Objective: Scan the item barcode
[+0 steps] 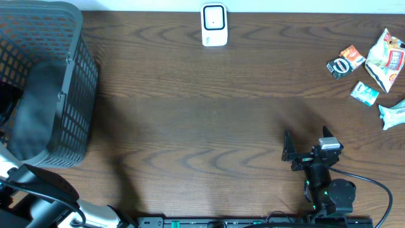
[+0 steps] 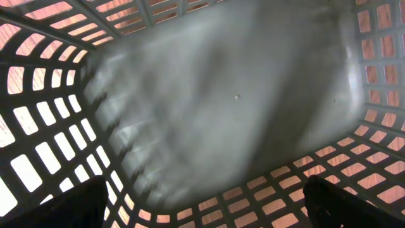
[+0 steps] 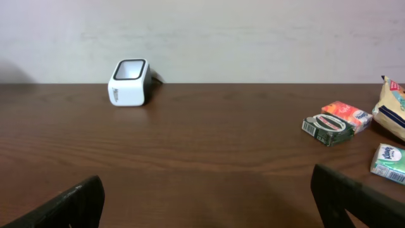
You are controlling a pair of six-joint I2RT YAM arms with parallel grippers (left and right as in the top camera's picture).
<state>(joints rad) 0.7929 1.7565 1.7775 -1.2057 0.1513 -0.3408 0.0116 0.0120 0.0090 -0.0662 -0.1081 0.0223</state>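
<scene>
A white barcode scanner [image 3: 130, 82] stands at the middle of the brown table's far edge, near the pale wall [image 3: 202, 38]. To the right lie a dark green packet [image 3: 327, 130], touching an orange packet [image 3: 346, 114], and a teal packet [image 3: 389, 161]. The right gripper [image 3: 209, 202] has its fingers [image 3: 76, 206] spread wide, holding nothing.

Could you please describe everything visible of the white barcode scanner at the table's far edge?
The white boxy plastic scanner has rounded corners and a pale grey window, framed in black, on its tilted top face. A dark part shows behind it. It stands upright on the brown wooden table, near the far edge; nothing else touches it.
</scene>
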